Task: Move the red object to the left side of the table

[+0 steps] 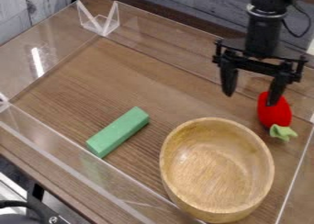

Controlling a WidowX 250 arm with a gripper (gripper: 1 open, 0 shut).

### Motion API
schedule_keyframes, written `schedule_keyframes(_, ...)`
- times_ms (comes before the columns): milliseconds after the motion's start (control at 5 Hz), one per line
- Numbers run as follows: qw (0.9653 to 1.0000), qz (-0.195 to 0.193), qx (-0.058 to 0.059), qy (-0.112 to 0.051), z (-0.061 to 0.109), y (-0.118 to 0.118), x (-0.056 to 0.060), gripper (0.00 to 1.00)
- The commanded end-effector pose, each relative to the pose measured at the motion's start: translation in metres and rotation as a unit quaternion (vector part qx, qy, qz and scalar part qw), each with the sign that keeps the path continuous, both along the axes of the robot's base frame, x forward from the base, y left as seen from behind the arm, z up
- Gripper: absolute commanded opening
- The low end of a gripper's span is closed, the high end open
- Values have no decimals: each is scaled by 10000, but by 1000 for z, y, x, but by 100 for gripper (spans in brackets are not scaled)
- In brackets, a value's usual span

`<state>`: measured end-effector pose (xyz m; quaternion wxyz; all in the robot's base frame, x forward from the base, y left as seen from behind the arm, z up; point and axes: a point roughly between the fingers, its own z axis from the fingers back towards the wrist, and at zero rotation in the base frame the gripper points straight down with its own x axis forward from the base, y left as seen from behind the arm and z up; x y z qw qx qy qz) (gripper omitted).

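The red object [274,110], a small red toy fruit with a light green stem, lies near the right edge of the table [147,76], just beyond the wooden bowl. My gripper [256,84] hangs pointing down right above it and slightly to its left. The two black fingers [229,81] stand wide apart with nothing between them. The right fingertip overlaps the top of the fruit in this view; I cannot tell if it touches.
A large wooden bowl [218,168] sits at the front right, close to the red object. A green rectangular block [117,131] lies at the front left of centre. Low clear acrylic walls [50,46] ring the tabletop.
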<state>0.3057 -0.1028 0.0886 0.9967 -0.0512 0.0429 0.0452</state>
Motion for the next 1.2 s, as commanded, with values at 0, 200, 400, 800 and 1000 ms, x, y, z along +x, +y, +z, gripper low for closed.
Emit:
schedule_keyframes(0,9989,105,-172,-412,13,-14,13,100)
schedule_keyframes(200,9979,240,-253,-545,11,-22,19,100)
schedule_keyframes(400,9970,328,-286,-648,8,-28,25,100)
schedule_keyframes(800,9951,469,-319,-814,0,-38,37,100)
schedule_keyframes(1000,9943,542,-323,-857,-3,-40,42,100)
